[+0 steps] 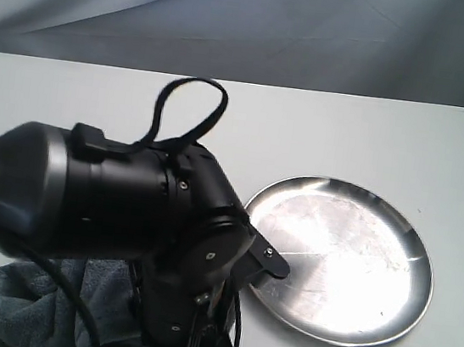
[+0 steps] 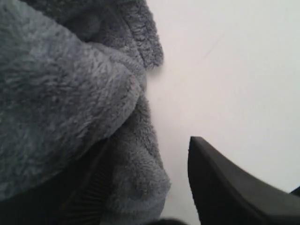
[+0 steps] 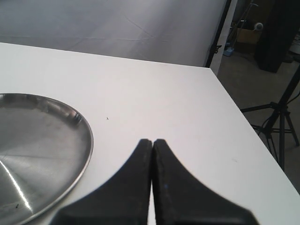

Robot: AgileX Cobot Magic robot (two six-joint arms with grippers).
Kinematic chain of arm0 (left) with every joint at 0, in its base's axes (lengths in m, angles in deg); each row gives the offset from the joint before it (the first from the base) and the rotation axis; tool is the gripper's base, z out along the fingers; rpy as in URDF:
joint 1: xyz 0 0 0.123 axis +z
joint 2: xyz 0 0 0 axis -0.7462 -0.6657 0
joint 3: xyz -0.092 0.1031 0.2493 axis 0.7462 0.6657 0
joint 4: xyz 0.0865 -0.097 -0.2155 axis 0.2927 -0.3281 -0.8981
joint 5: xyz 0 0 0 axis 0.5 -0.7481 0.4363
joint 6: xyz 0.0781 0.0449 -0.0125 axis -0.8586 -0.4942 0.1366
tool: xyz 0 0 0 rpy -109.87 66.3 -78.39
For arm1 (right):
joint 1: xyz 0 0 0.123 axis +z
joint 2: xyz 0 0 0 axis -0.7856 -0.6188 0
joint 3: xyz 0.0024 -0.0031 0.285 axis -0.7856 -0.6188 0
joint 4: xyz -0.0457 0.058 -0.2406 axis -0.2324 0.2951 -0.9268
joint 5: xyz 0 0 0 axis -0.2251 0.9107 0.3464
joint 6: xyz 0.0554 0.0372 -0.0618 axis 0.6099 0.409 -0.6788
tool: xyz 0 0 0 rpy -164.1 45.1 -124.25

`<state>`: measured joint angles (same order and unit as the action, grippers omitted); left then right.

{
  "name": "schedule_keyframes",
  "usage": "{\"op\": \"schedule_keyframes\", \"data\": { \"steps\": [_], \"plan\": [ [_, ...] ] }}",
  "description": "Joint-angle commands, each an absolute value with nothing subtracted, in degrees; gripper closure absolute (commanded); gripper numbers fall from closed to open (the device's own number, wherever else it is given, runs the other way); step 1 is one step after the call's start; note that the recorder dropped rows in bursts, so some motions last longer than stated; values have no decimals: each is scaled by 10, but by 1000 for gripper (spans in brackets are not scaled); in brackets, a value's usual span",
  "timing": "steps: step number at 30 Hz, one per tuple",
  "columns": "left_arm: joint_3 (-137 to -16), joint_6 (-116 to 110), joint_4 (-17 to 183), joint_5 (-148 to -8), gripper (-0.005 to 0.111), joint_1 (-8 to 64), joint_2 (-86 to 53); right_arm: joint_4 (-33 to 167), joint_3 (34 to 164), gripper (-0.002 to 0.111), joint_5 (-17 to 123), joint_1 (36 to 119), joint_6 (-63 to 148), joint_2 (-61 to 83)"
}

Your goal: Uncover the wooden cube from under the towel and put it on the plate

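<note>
Left gripper (image 2: 149, 159) stands open, seemingly straddling a fold of the bunched towel (image 2: 61, 93) on the table (image 2: 225, 70); right gripper (image 3: 153, 142) is closed and empty, beside the plate (image 3: 42, 140)

White table (image 1: 374, 132); grey backdrop (image 1: 235, 20) behind it; black tripod (image 3: 281, 107) on floor beyond table edge.

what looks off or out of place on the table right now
Only the towel: it's bunched into a crumpled heap at the lower left of the exterior view, not spread flat. The plate lies flat and bare, nothing spilled.
</note>
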<state>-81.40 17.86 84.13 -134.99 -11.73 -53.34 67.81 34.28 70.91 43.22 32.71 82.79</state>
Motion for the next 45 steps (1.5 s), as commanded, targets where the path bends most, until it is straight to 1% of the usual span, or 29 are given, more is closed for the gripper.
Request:
{"op": "schedule_keyframes", "data": {
  "steps": [1,6,9,12,15,16,24,29,45],
  "plan": [
    [-819,185,839,-1346,57,-120,-570,673,341,108,709,432,329,830],
    [-819,185,839,-1345,58,-120,-610,673,341,108,709,432,329,830],
    [-819,185,839,-1350,64,-120,-624,673,341,108,709,432,329,830],
    [-819,185,839,-1351,81,-120,-629,673,341,108,709,432,329,830],
    [-820,185,839,-1351,103,-120,-628,673,341,108,709,432,329,830],
    [-820,182,839,-1351,107,-120,-628,673,341,108,709,432,329,830],
    [-820,183,842,-1395,107,-120,-627,673,341,108,709,432,329,830],
    [-820,183,850,-1385,107,-120,-609,673,341,108,709,432,329,830],
    [-820,204,872,-1364,107,-120,-437,673,341,108,709,432,329,830]
  ]
}}
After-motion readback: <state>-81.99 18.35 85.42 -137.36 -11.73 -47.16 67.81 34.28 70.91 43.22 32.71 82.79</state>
